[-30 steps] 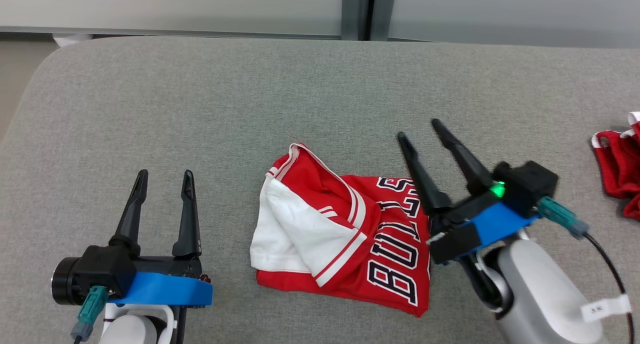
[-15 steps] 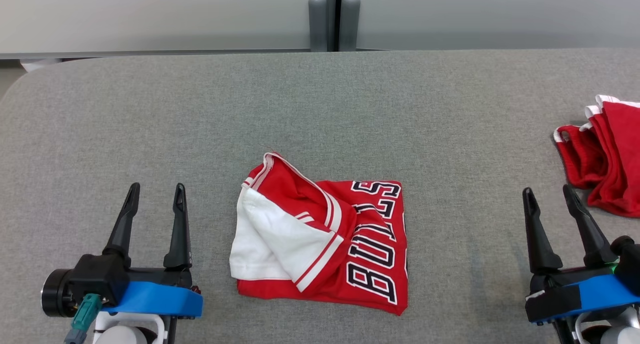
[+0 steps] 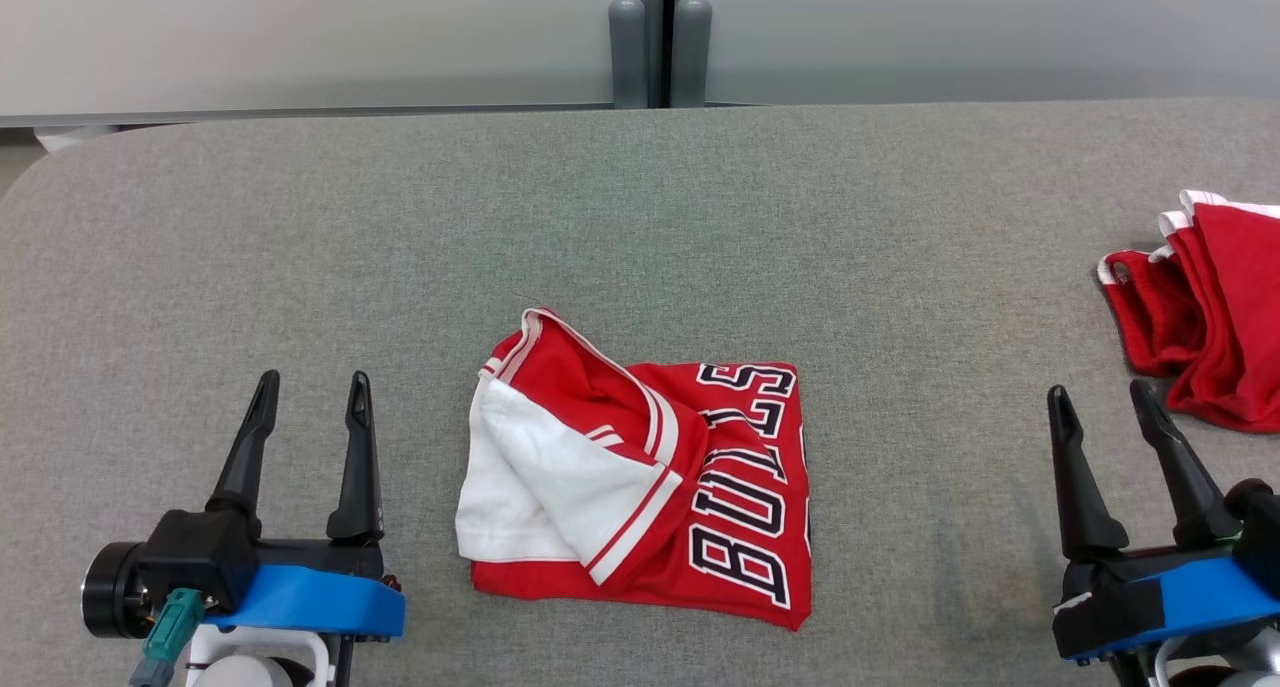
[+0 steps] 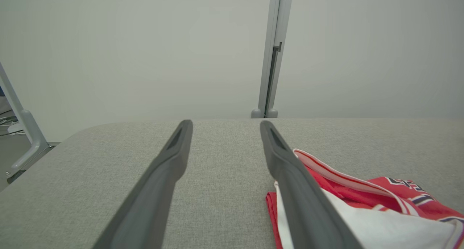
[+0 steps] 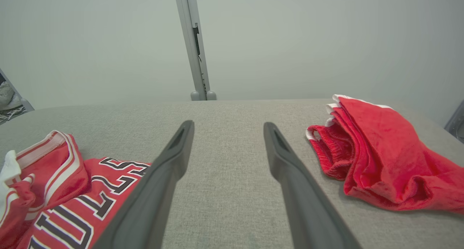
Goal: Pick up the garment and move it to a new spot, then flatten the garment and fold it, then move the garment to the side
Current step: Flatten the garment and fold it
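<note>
1. Garment [image 3: 640,487]: a red jersey with black-and-white lettering. It lies on the bench [image 3: 700,217] between the two arms and touches neither. The left fingers [image 3: 357,447] stand apart and empty, near its white-lined edge. The right fingers [image 3: 1075,477] are likewise spread and empty, well apart from its other side.
2. Both pairs point away from the robot, well above the bench top. I judge this a flanking position from which either arm can reach in.
3. The jersey is doubled into a rough block with its lettering up. One corner is turned back, showing white lining and striped trim. It looks loosely folded, so the step left is probably tidying that flap and carrying the jersey aside.
4. A red pile [image 3: 1210,307] with white trim sits near the right fingers at the bench's right end. It may be another folded piece, but the head view crops it, so I cannot be sure. It could mark the side spot.
5. The bench is covered in grey woven fabric, with a rounded corner at its far left.
6. Behind it run pale wall panels [image 3: 300,37], joined at a grey upright post [image 3: 650,37].
</note>
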Tool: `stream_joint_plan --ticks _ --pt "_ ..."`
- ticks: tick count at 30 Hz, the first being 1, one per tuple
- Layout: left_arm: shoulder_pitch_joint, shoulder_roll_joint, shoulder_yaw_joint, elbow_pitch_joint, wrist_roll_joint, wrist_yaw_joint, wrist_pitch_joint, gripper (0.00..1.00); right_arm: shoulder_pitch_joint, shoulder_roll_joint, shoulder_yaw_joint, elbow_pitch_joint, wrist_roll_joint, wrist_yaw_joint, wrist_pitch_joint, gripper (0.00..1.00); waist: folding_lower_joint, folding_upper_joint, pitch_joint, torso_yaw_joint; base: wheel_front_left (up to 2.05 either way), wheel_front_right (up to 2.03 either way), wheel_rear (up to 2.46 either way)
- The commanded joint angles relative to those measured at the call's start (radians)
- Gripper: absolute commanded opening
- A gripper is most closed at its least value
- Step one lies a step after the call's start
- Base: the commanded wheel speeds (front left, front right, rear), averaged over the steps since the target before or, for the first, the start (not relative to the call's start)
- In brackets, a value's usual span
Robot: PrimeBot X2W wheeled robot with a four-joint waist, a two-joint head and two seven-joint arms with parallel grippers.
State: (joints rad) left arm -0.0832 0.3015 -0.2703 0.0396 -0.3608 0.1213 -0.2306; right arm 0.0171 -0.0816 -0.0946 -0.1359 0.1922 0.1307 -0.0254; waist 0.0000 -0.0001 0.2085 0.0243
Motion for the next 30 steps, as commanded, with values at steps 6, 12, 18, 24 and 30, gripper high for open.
stream_joint_plan --ticks 6,12,18,24,30 --pt "-0.007 0.004 -0.005 -0.006 -0.003 0.003 -0.002 1.00 0.000 0.009 0.047 0.022 -0.001 0.000 0.055 0.00 0.0000 0.0001 0.005 0.004 0.00 0.00 0.00" --pt "-0.033 0.003 -0.013 -0.006 -0.002 -0.005 -0.004 1.00 -0.079 0.013 0.211 0.117 0.035 0.000 0.075 0.00 0.0000 0.0001 0.027 0.022 0.00 0.00 0.00" --pt "-0.057 -0.007 -0.019 0.007 -0.003 -0.011 -0.011 1.00 -0.203 0.023 0.379 0.283 0.096 0.000 0.040 0.00 0.0000 0.0001 0.046 0.052 0.00 0.00 0.00" --pt "-0.069 -0.016 -0.024 0.020 -0.005 -0.014 -0.019 1.00 -0.287 0.028 0.439 0.450 0.134 0.000 0.056 0.00 0.0000 0.0001 0.050 0.074 0.00 0.00 0.00" --pt "-0.072 -0.021 -0.019 0.026 -0.008 -0.012 -0.026 1.00 -0.327 0.028 0.499 0.532 0.154 0.000 0.078 0.00 0.0000 0.0001 0.051 0.081 0.00 0.00 0.00"
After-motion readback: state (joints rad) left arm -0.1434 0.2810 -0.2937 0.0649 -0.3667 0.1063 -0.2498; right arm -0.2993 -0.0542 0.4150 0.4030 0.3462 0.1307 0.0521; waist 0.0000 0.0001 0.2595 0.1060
